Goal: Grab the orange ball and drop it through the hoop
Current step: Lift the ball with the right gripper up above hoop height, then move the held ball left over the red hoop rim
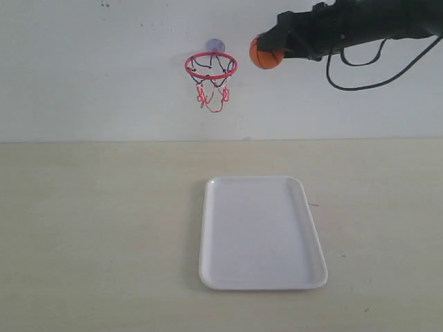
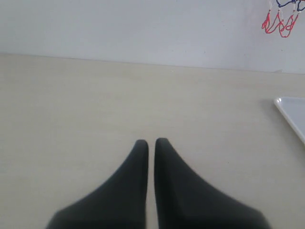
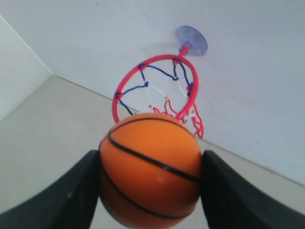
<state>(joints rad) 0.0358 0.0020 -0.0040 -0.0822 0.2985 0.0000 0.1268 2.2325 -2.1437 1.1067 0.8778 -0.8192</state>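
- The right gripper was up high near the wall, clenched on the orange ball, with its arm reaching in from the right side of the exterior view.
- From the right wrist camera, the two black fingers pressed against opposite sides of the ball, whose black seams showed clearly.
- The ball hung in the air just beside the hoop, to its right in the exterior view and about level with the red ring; ball and ring looked apart, not touching.
- The hoop was stuck to the wall by its clear bluish suction cup, and its net dangled below the ring.
- A black cable drooped in a loop under the right arm.
- The left gripper sat low over the pale table, its jaws drawn together with only a thin slit between them and nothing in them.
- A white tray lay flat on the table, below the hoop and a little to its right in the exterior view.
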